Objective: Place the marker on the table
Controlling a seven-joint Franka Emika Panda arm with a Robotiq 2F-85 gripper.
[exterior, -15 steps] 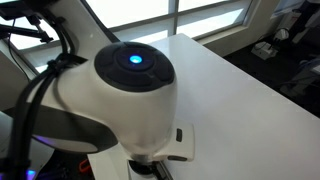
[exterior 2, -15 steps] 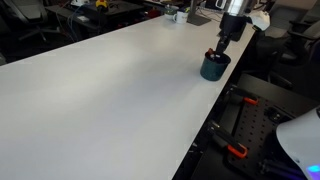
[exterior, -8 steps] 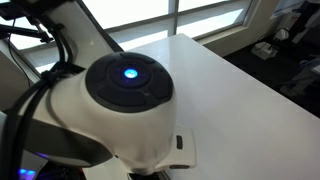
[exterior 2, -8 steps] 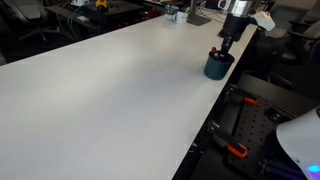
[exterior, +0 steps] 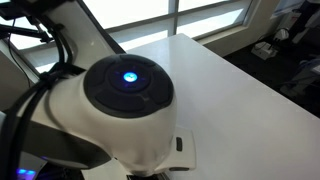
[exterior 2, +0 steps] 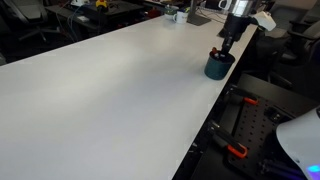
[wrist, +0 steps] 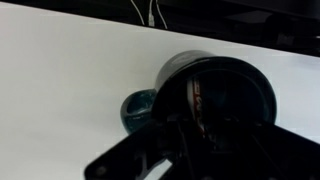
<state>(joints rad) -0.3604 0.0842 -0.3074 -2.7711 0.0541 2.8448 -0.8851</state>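
The dark teal cup stands near the far right edge of the white table. My gripper reaches down into the cup's mouth from above. In the wrist view the cup fills the right half. The reddish-orange marker stands inside it, between the dark shapes of my fingers. The cup's inside is too dark to show whether the jaws touch the marker. A small red bit shows at the cup's rim beside the gripper.
A teal rounded shape sits against the cup's left side. My arm's large white joint with a blue light blocks much of an exterior view. Clutter and chairs stand beyond the table; black equipment lies below its right edge.
Between one second and half a second ago the cup and gripper shifted slightly right, and the arm joint turned a little. The arm has moved slightly since.
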